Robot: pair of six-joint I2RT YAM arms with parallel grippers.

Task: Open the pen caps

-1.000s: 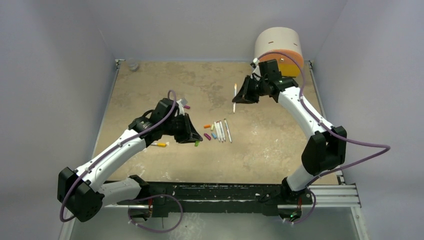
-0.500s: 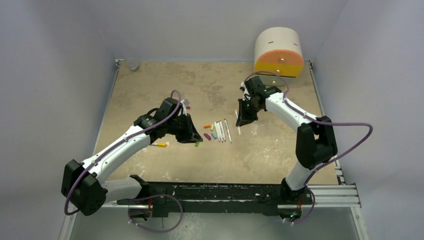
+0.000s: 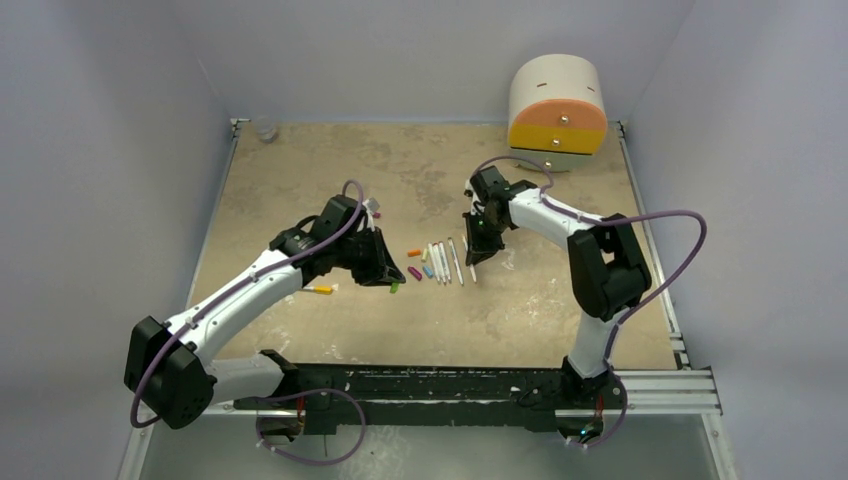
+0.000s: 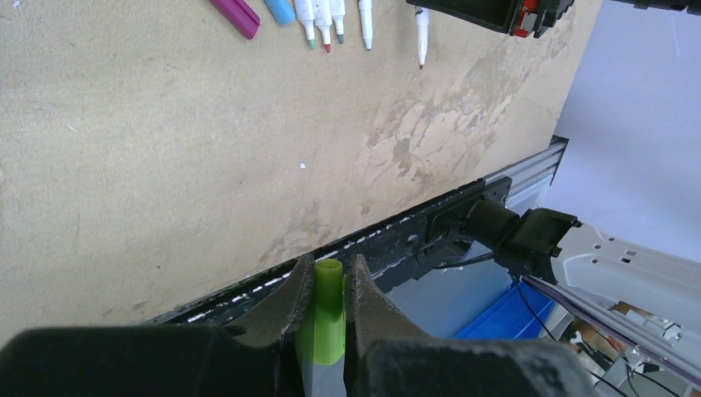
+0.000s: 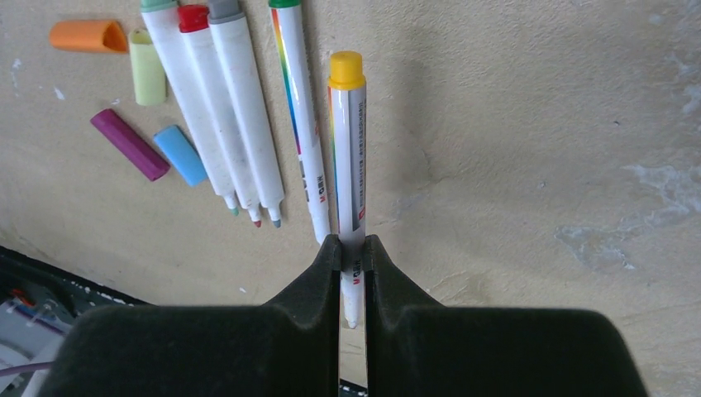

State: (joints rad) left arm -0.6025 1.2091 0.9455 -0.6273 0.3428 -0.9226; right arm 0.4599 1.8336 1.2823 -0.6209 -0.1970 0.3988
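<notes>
Near: left gripper, jaws clenched on a green cap, poised over the table. Middle — four uncapped pens lie side by side, with an orange cap, pale yellow cap, magenta cap and blue cap loose beside them. Just beside this row, right gripper grasps a yellow-ended pen by its barrel. Far corner — round cream-and-orange drawer unit.

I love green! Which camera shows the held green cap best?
The left wrist view: the green cap sits big and close, pinched in the left gripper. The top view shows only a tiny green speck there. The right wrist view doesn't show it.
</notes>
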